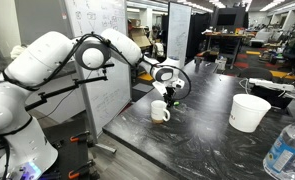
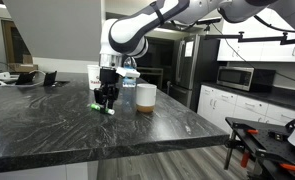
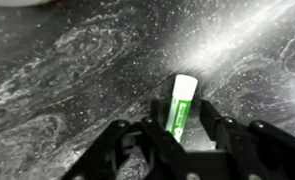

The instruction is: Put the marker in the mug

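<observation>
The marker (image 3: 181, 106) is a green and white stick lying on the dark marbled counter. In the wrist view it lies between my gripper's (image 3: 177, 128) two fingers, with a small gap on its right side. The gripper is open and lowered onto the counter around the marker. In an exterior view the marker (image 2: 103, 108) shows at the fingertips of the gripper (image 2: 107, 99). The small white mug (image 1: 160, 111) stands upright just beside the gripper (image 1: 171, 98), and it also shows in the other exterior view (image 2: 145, 97).
A large white tub (image 1: 250, 112) stands farther along the counter (image 1: 197, 150). A clear plastic bottle (image 1: 285, 150) is at the counter's near corner. A whiteboard (image 1: 97, 50) stands behind the arm. The counter edge (image 2: 137, 150) is close to the gripper.
</observation>
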### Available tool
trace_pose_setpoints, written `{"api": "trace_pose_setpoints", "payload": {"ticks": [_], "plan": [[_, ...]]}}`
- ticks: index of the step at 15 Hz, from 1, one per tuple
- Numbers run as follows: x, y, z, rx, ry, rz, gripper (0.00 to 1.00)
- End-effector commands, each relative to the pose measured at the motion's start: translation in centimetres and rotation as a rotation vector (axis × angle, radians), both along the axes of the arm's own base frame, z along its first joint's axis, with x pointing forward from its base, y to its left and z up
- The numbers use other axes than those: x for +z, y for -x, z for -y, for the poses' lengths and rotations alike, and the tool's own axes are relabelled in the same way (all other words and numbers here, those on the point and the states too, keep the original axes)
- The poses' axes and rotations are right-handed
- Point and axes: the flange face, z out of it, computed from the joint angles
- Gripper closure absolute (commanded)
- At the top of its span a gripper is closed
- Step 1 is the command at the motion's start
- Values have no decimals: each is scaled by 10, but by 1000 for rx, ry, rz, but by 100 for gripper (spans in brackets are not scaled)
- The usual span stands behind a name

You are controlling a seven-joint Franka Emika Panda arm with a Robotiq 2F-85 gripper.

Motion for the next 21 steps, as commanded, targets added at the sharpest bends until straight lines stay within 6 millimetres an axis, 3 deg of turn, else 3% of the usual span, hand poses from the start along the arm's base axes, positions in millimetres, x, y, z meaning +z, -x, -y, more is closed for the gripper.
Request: {"api": "trace_pose_setpoints", "payload": {"ticks": [1, 3, 4, 5, 9, 16, 21], "plan": [[2, -3, 0, 29, 26, -9, 82], [6, -3, 1, 27, 24, -3, 98], [9, -2, 0, 26, 26, 0, 100], [12, -1, 1, 25, 24, 2, 95], [38, 7, 12, 20, 22, -28, 95], [117, 52, 62, 143, -22, -285, 95], [149, 79, 76, 214, -12, -402, 95]]}}
